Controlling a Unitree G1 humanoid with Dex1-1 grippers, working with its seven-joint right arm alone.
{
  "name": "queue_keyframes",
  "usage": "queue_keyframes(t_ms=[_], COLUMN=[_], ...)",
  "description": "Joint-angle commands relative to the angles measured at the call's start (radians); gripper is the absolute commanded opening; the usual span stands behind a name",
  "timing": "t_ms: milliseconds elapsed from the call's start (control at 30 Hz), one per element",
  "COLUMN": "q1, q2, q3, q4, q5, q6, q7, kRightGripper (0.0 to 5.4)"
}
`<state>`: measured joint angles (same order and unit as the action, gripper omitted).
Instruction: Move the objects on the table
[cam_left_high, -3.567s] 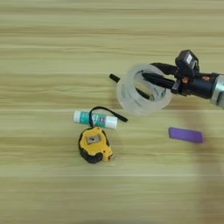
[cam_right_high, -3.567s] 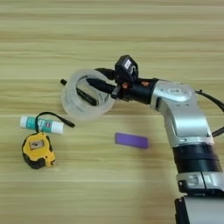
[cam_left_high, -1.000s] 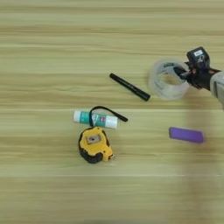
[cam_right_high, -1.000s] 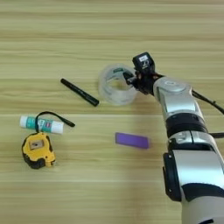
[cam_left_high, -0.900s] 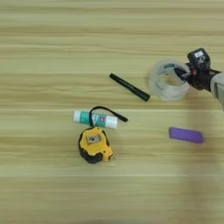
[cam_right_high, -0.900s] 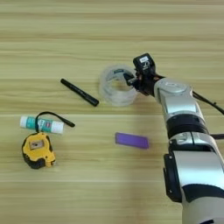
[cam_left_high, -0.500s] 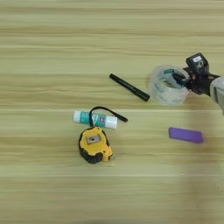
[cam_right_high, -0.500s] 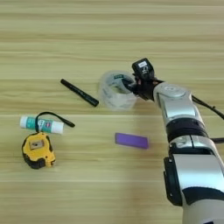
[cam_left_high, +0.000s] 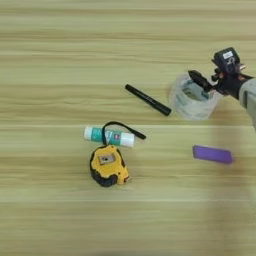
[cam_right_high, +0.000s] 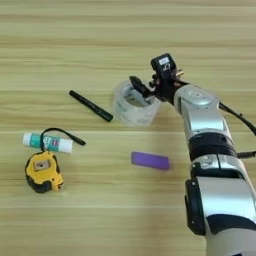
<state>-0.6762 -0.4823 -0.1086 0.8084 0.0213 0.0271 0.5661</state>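
Note:
The clear tape roll (cam_right_high: 133, 104) sits right of the table's middle, its bottom at the wood. My right gripper (cam_right_high: 142, 90) reaches in from the right and is opening at the roll's far right rim, with one black finger (cam_right_high: 136, 82) over the rim. To the left of the roll lies the thin black pen (cam_left_high: 148, 100). The white-teal glue stick (cam_left_high: 109, 136) lies lower left, with the tape measure's black strap looped over it. Below it sits the yellow-black tape measure (cam_left_high: 107, 165). The flat purple bar (cam_left_high: 212, 154) lies below the roll.
The light-wood table (cam_left_high: 60, 55) fills the view. My silver forearm (cam_right_high: 202, 120) runs down the right side to the bottom edge, just right of the purple bar (cam_right_high: 150, 160).
The gripper carried the tape roll from over the pen to the right. Over the last second the roll has sunk a little and levelled out. The other things have not moved.

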Motion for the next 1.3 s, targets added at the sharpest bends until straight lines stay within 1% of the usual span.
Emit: queue_keyframes(t_ms=[33, 100, 133, 200, 233, 300, 400, 467, 567, 767, 1067, 1300], q1=[-0.064, -0.059, -0.054, -0.037, -0.024, 0.002, 0.043, 0.068, 0.1, 0.147, 0.195, 0.237], q2=[-0.017, -0.011, -0.009, -0.001, 0.004, 0.017, 0.035, 0.045, 0.061, 0.071, 0.061, 0.041], q3=[-0.035, -0.044, -0.045, -0.042, -0.038, -0.031, -0.02, -0.013, 0.007, 0.041, 0.064, 0.092], q4=[-0.11, -0.136, -0.148, -0.196, -0.224, -0.284, -0.374, -0.427, -0.512, -0.617, -0.697, -0.74], q5=[0.038, 0.049, 0.052, 0.067, 0.076, 0.1, 0.14, 0.155, 0.173, 0.189, 0.228, 0.235], q6=[-0.069, -0.101, -0.122, -0.174, -0.202, -0.237, -0.257, -0.26, -0.242, -0.221, -0.205, -0.167], q7=[-0.018, -0.01, -0.008, 0.018, 0.034, 0.073, 0.127, 0.148, 0.176, 0.216, 0.302, 0.381], kRightGripper=[4.82, 4.95, 5.18, 5.39, 5.39, 5.39, 5.39, 5.39, 5.39, 5.39, 5.39, 5.39])
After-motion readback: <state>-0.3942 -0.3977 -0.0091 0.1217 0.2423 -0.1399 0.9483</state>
